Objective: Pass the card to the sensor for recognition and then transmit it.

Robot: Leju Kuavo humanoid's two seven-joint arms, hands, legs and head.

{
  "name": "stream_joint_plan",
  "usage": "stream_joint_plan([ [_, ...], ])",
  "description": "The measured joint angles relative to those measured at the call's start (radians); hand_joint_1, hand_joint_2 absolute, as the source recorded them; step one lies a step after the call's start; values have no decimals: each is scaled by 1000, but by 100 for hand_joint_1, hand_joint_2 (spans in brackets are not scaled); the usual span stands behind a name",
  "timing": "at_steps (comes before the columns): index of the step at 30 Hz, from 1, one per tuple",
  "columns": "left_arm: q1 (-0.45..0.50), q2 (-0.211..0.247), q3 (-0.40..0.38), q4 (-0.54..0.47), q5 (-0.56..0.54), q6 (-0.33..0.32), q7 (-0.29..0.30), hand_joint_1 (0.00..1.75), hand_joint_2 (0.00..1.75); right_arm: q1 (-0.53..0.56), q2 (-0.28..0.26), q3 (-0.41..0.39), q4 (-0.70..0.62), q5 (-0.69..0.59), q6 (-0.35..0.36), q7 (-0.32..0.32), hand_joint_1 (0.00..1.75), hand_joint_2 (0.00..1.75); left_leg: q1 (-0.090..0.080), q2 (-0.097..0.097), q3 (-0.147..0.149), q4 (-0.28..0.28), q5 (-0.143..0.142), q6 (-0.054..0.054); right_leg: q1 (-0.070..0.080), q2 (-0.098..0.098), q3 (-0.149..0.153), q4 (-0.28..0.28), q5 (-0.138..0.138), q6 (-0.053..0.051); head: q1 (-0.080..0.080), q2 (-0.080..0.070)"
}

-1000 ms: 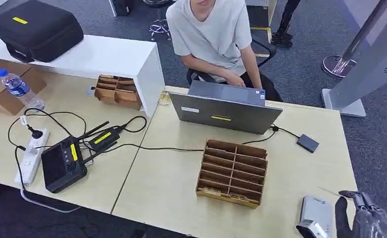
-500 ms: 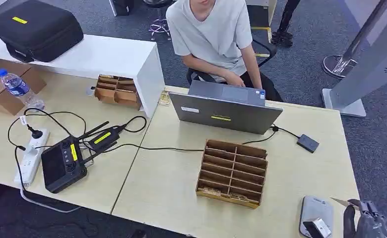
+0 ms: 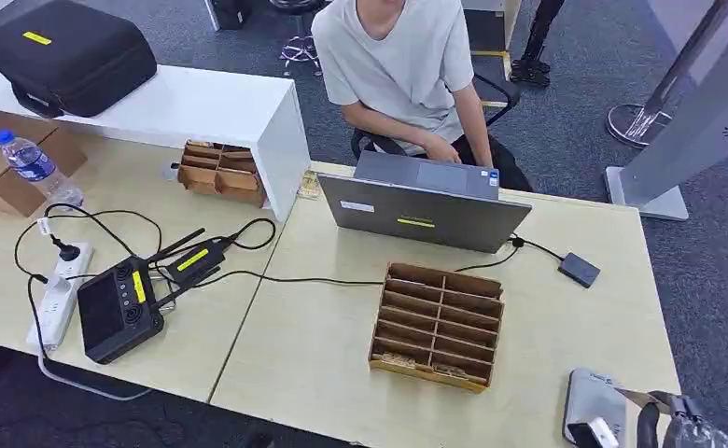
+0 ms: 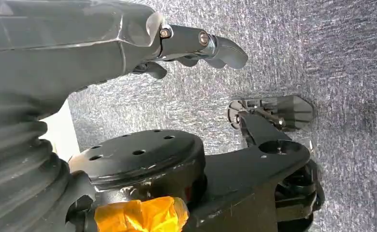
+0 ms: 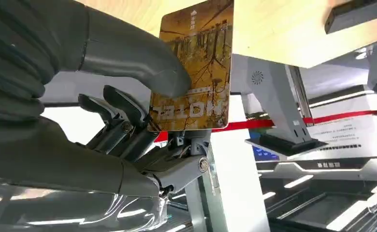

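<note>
The card is in my right hand, pinched flat between the thick thumb on its printed face and the darker fingers behind it. Its long axis runs out away from my palm, so the free end leads and about half the face stands clear of my grip. In the head view that hand sits at the near right corner of the table, and the card's edge shows as a thin pale sliver just above it. The sensor, a flat grey pad, lies on the table just beside the hand, toward my left. That is the relation that counts: I judge the card must be laid over sideways and brought flat above the pad, a short move inward. My left hand hangs over the carpet, fingers loosely apart, holding nothing, well away from the pad. The right is plainly the nearer.
</note>
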Motion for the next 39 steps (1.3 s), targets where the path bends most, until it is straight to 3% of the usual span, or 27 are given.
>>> stream_joint_plan([
  [24,-10,4,4,0,-22,-3,12,0,175,8,57,-27,100,-22,0,-41,175,175,0,4,1,0,0,0,0,4,0,0,0,0,0,0],
  [28,-15,4,4,0,-36,-5,19,0,175,3,52,-30,45,-13,-1,-59,175,175,0,4,0,0,0,0,0,3,0,0,1,0,0,0],
  [33,-19,5,4,0,-53,-9,19,0,175,-46,-10,-27,-99,-8,-2,-35,175,175,-1,5,1,1,0,0,-1,4,0,0,2,0,0,0],
  [35,-20,5,4,0,-58,-10,20,0,175,-75,-27,-27,-153,7,-2,-61,175,175,-1,6,0,1,0,0,-1,5,0,0,2,1,0,0],
  [39,-25,4,3,0,-75,-15,21,0,175,-181,-31,-54,-254,19,-1,-207,175,175,0,8,1,2,0,0,0,7,0,1,3,1,0,0],
])
